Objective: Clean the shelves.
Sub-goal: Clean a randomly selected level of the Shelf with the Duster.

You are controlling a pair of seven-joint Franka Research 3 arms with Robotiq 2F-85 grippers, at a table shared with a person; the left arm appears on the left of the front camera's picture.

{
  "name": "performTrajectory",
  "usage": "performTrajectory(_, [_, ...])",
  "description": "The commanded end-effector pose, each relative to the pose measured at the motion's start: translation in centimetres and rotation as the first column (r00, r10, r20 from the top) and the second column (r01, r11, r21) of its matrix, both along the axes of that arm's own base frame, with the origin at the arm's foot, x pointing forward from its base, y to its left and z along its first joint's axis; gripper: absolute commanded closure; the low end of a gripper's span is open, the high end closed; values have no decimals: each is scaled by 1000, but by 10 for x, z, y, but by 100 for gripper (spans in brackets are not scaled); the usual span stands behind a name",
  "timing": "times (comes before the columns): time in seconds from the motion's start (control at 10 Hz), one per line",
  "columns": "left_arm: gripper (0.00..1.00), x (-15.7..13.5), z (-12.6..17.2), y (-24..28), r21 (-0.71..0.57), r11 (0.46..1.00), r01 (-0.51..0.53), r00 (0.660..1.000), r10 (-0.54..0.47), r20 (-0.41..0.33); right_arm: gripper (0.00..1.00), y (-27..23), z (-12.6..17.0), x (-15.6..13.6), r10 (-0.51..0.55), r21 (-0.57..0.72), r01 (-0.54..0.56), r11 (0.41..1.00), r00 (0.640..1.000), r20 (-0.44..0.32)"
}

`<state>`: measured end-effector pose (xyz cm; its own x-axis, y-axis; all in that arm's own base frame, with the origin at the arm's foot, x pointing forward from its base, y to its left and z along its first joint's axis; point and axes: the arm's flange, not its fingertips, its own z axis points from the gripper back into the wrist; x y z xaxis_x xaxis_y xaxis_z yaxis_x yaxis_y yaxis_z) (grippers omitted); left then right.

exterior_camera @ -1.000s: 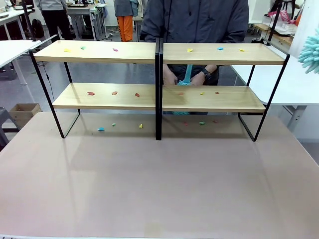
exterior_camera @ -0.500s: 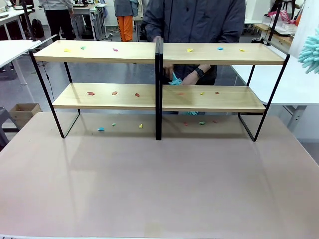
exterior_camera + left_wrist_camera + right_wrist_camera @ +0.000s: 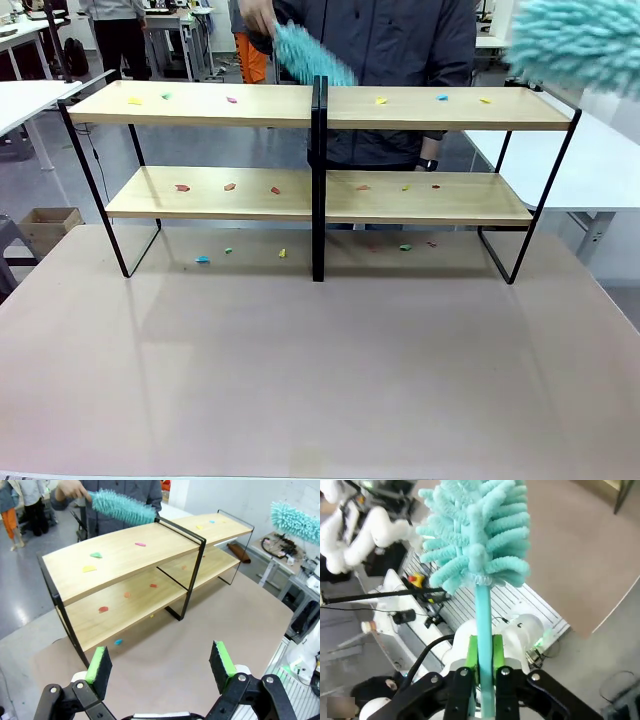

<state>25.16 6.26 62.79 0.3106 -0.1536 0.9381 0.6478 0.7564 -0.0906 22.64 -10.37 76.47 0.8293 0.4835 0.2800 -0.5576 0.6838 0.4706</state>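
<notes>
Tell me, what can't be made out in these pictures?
- Front view: robot's fluffy turquoise duster, blurred and cropped by the top-right corner.
- Front view: person's hand and second turquoise duster, motion-blurred.
- Front view: coloured scraps on the two-tier wooden shelves, too small to identify.
- Right wrist view: duster's handle, its end cut off at the bottom edge between the right fingers.

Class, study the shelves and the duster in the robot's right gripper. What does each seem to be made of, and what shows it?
The shelves have matt, light boards with faint grain, so wood or wood-look laminate; the frame looks like thin black-painted metal. The duster in the right gripper has fluffy turquoise strands, probably microfibre chenille; its handle looks like smooth plastic.
</notes>
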Motion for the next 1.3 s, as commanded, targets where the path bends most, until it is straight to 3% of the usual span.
performTrajectory(0.0, [0,-2,-6,-2,7,1000,-15,1000,15,-8,87,44,10,-9,160,-110,-159,981,987,3])
performTrajectory(0.1, [0,-2,-6,-2,7,1000,-15,1000,15,-8,87,80,5,-19,249,-175,-251,952,968,-35])
performTrajectory(0.3, [0,-2,-6,-2,7,1000,-15,1000,15,-8,87,169,-23,-36,209,-322,-217,922,976,-61])
performTrajectory(0.4, [0,-2,-6,-2,7,1000,-15,1000,15,-8,87,200,-42,-42,274,-369,-291,883,957,-100])
performTrajectory(0.6, [0,-2,-6,-2,7,1000,-15,1000,15,-8,87,209,-65,-55,395,-466,-495,733,868,-300])
performTrajectory(0.7, [0,-2,-6,-2,7,1000,-15,1000,15,-8,87,201,-63,-58,404,-447,-499,743,866,-294])
performTrajectory(0.8, [0,-2,-6,-2,7,1000,-15,1000,15,-8,87,228,-61,-57,355,-406,-416,814,909,-220])
performTrajectory(0.9, [0,-2,-6,-2,7,1000,-15,1000,15,-8,87,228,-61,-57,355,-406,-416,814,909,-220])
performTrajectory(1.0, [0,-2,-6,-2,7,1000,-15,1000,15,-8,87,231,-84,-55,382,-434,-472,767,880,-281])
performTrajectory(1.1, [0,-2,-6,-2,7,1000,-15,1000,15,-8,87,280,-85,-31,429,-503,-512,696,859,-280])
performTrajectory(1.2, [0,-2,-6,-2,7,1000,-15,1000,15,-8,87,334,-98,1,416,-490,-469,735,882,-220])
